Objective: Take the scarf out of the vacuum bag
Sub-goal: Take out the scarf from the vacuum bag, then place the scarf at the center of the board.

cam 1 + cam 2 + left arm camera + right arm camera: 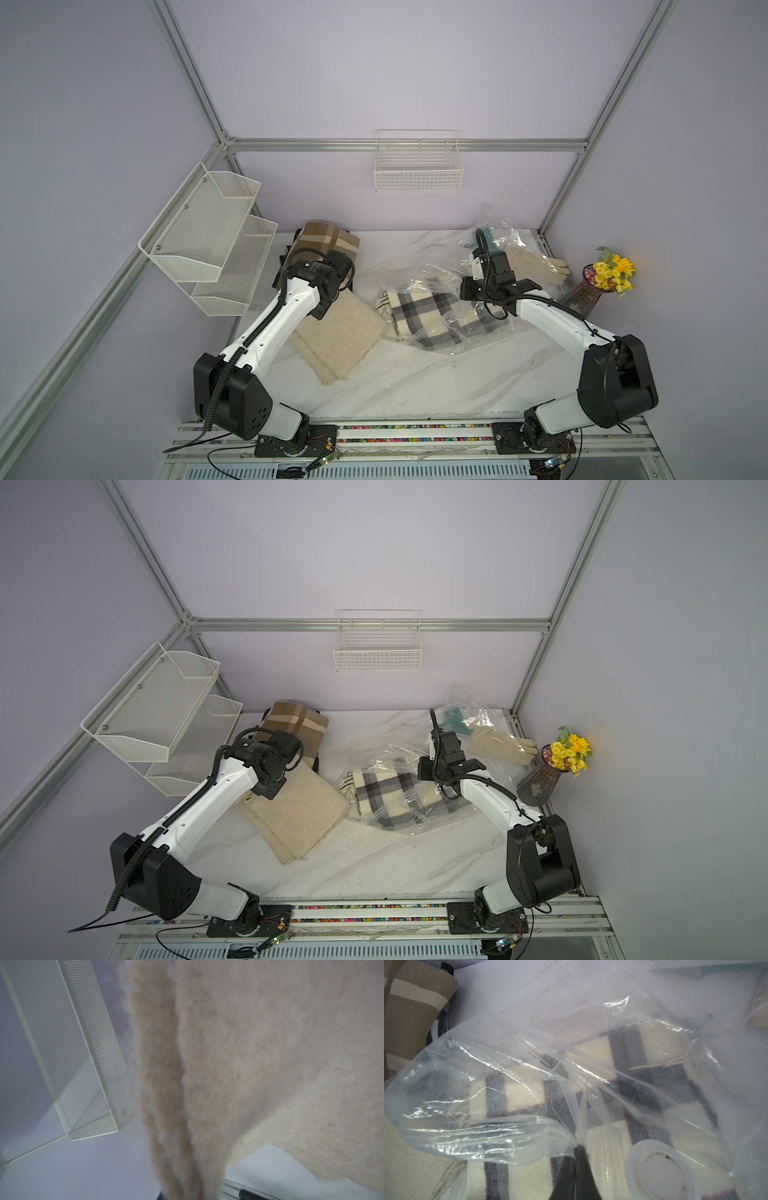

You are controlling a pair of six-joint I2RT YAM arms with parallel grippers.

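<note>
beige blanket (pixel 340 336) fills the left of the marble table (pixel 415 386), with the left gripper (pixel 323 308) over its far corner. the jaws are closed, and in the wrist view a fold runs straight down to where they sit, so it looks pinched, though the fingers are hidden. just beside it lies the scarf (pixel 419 316), black-and-cream plaid, mostly inside the vacuum bag (pixel 490 328), only its fringe poking out toward the blanket. the right gripper (pixel 576 1149) is clamped on a bunch of bag film next to the valve cap (pixel 660 1169).

my read: the bag is anchored, the scarf not yet drawn. next the left claw should drop the blanket and take the fringe, pulling leftward — the blanket crowds that path, while the front of the table lies open. gloves (pixel 536 266) and vase (pixel 582 295) hem in the right.
</note>
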